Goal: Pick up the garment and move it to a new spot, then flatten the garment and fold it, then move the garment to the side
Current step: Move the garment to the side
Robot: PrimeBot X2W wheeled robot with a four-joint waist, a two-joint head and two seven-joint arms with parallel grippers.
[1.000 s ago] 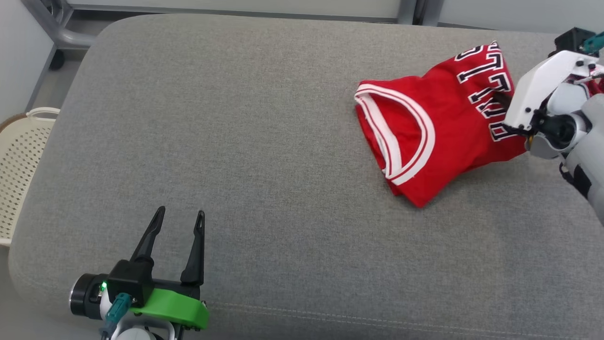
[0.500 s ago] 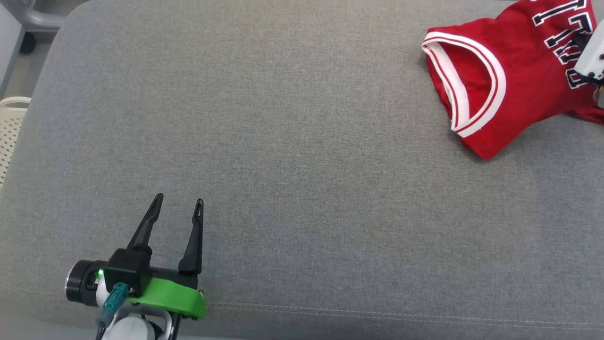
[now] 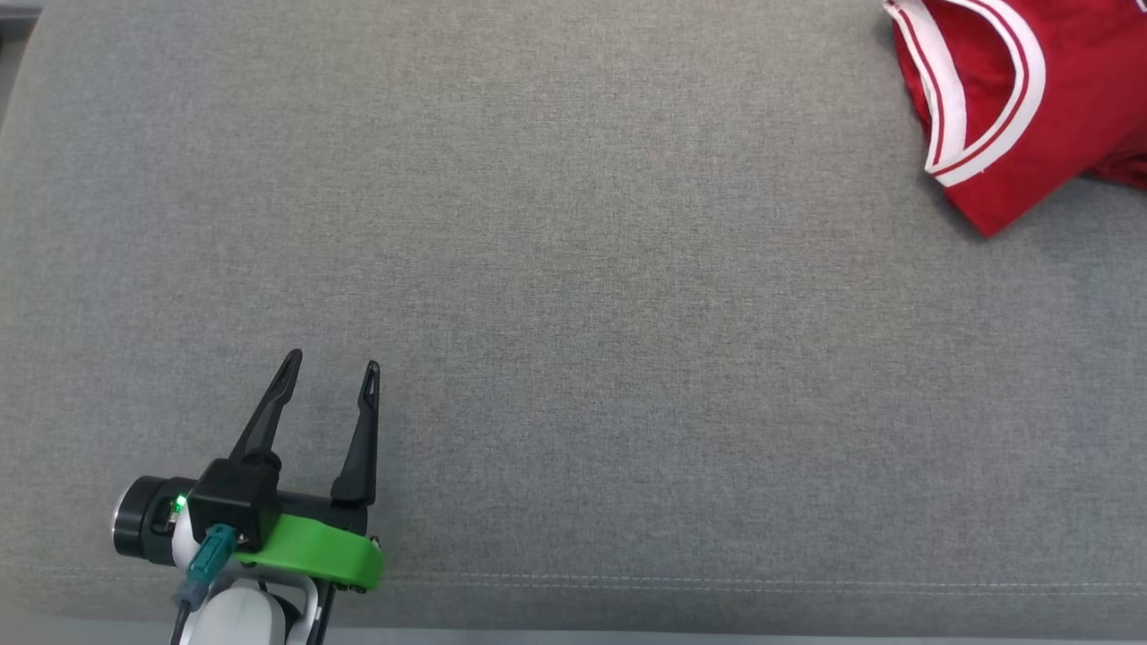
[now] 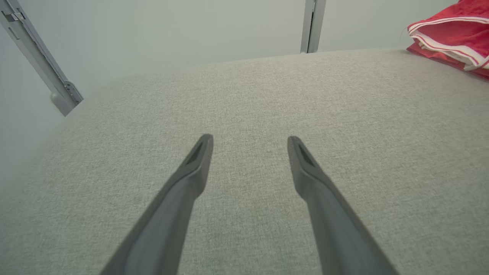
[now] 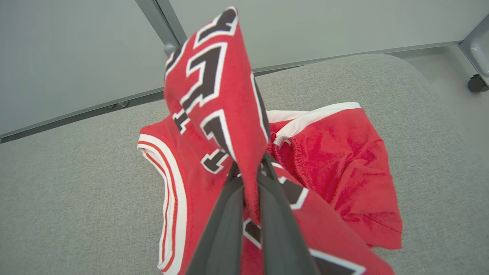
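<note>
The garment (image 3: 1013, 98) is a red jersey with white trim and black letters, lying bunched at the top right of the head view on the grey cushion (image 3: 573, 296). It also shows at the far right in the left wrist view as a red garment (image 4: 454, 30). My right gripper (image 5: 250, 166) is shut on a fold of the garment (image 5: 214, 84), which stands up between its fingers while the rest lies on the cushion. My left gripper (image 3: 330, 365) is open and empty, low over the cushion's front left, far from the garment; the gripper (image 4: 249, 140) holds nothing.
The grey cushion has a stitched seam (image 3: 717, 584) near its front edge. A pale wall with metal frame posts (image 4: 313, 25) stands behind it. A caster wheel (image 5: 477, 83) sits on the floor past the cushion's rounded end.
The head camera has come closer to the cushion, so the garment has slid toward the picture's top right corner. The right arm has left the head view. The left gripper stays open.
</note>
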